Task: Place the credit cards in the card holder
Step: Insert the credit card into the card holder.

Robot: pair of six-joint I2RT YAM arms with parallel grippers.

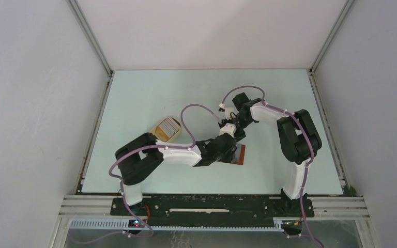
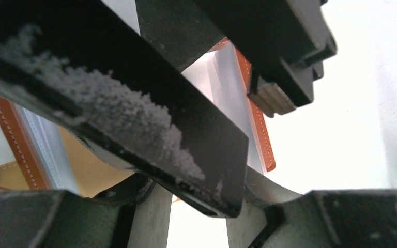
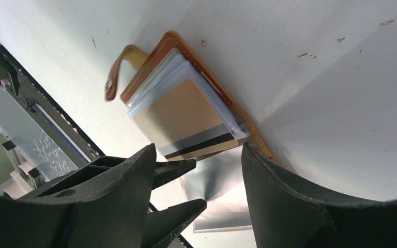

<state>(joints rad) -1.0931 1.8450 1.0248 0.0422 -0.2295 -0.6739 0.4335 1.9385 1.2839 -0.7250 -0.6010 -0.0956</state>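
The right gripper (image 3: 197,155) stands wide open with nothing between its fingers, and looks down through that gap onto the card holder (image 3: 171,40). The left gripper (image 3: 183,187) pokes in from the side just beside it. Its two dark tips sit a little apart at the edge of a shiny grey leaf (image 3: 219,188). Whether they pinch that leaf cannot be told, and its own wrist view is mostly blocked by dark gripper parts. The one card holder lies open and flat on the table (image 1: 144,98), near the front and about midway between the two arm bases. From above its long axis appears to run roughly left to right, though the left gripper hides part of it. Its strap tab (image 3: 118,72) curls out from one short edge, the snap end lifted. Inside is a stack of clear sleeves (image 3: 160,77). One gold card (image 3: 186,116) sits in the top sleeve, its dark magnetic stripe at the end facing the grippers. No print on it can be read. Well to the left, a tan oval tray (image 1: 157,135) holds the other credit cards (image 1: 169,124), too small to count or read.
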